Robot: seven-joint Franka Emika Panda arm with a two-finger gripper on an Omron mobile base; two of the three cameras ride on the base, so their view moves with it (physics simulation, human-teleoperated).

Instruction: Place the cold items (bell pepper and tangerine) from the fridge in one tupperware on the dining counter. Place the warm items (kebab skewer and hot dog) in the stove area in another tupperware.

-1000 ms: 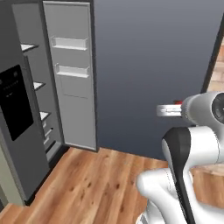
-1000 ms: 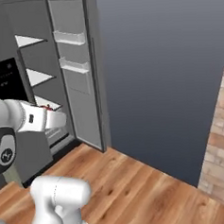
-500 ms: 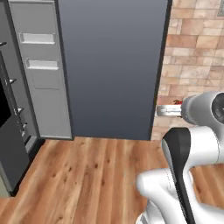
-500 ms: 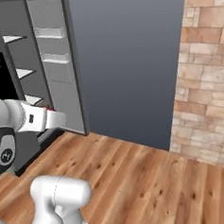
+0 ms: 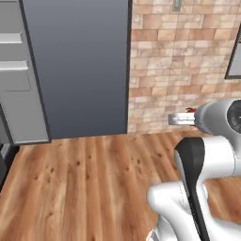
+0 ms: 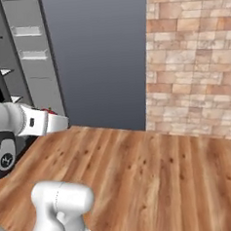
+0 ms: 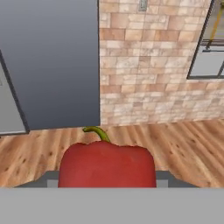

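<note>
A: Starting at the left, what stands there?

B: The open fridge door, pale grey with shelf bins on its inner face. Just right of it runs a dark grey panel.

A: And right of that panel?

B: A brick wall meets the panel's right edge, and a wooden floor spreads below both. In the hand view a window sits on the wall, well to the right of the panel.

A: Where is the bell pepper?

B: In the hand view it is red with a green stem, sitting low in the middle, directly in front of the seam where panel meets brick.

A: So the gripper has it?

B: Yes, it is closed around the pepper. In the left base view a speck of red shows at the hand, in front of the bricks right of the panel.
</note>
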